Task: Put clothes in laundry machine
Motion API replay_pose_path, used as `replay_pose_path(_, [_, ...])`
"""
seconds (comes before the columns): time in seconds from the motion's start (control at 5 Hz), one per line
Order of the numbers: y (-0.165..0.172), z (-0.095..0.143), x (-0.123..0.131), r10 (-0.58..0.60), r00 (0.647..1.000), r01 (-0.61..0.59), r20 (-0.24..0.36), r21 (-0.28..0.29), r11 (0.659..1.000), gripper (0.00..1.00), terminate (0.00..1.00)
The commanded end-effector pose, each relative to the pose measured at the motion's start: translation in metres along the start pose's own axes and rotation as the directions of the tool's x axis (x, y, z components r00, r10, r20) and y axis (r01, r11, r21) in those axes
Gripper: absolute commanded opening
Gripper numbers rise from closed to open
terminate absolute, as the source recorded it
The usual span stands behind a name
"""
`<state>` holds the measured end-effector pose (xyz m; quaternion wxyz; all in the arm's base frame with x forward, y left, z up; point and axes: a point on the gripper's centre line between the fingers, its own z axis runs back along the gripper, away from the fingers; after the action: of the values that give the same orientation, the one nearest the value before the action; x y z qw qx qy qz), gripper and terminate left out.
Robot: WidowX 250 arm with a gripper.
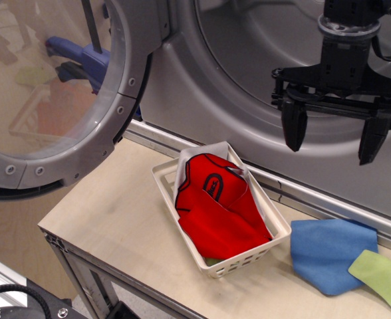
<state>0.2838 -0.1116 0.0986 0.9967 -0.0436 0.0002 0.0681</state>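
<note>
A red cloth with dark edging and an oval logo (212,183) lies partly under a plain red cloth (222,226) in the white lattice basket (249,259). A white cloth (189,159) shows at the basket's far end, and a bit of lime green shows under the red. A blue cloth (328,252) and a lime green cloth (385,276) lie on the table to the right. The grey laundry machine (262,80) stands behind, its round door (56,86) swung open to the left. My gripper (334,136) hangs open and empty in front of the drum hole, above and right of the basket.
The wooden table (116,219) has its front edge at lower left. A metal sill (315,193) runs along the machine's base behind the basket. Through the door window blue and red shapes show faintly.
</note>
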Motion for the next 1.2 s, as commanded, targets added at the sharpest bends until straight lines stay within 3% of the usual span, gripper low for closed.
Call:
replay_pose_path(0.0, [0.0,0.0,0.0,0.0,1.0,0.0,0.0,0.0,1.0,1.0,0.0])
replay_pose_path(0.2, [0.027,0.01,-0.002,0.151,0.988,-0.151,0.0,-0.04,0.988,1.0,0.0])
replay_pose_path(0.4, [0.075,0.012,-0.005,0.387,0.92,-0.384,0.056,-0.058,0.921,1.0,0.0])
replay_pose_path(0.6, [0.104,0.016,-0.007,0.495,0.864,-0.494,0.089,-0.04,0.869,1.0,0.0])
replay_pose_path(0.8, [0.131,0.006,-0.005,0.604,0.779,-0.606,0.167,-0.041,0.794,1.0,0.0])
replay_pose_path(1.0, [0.134,-0.009,0.006,0.647,0.747,-0.643,0.152,-0.081,0.762,1.0,0.0])
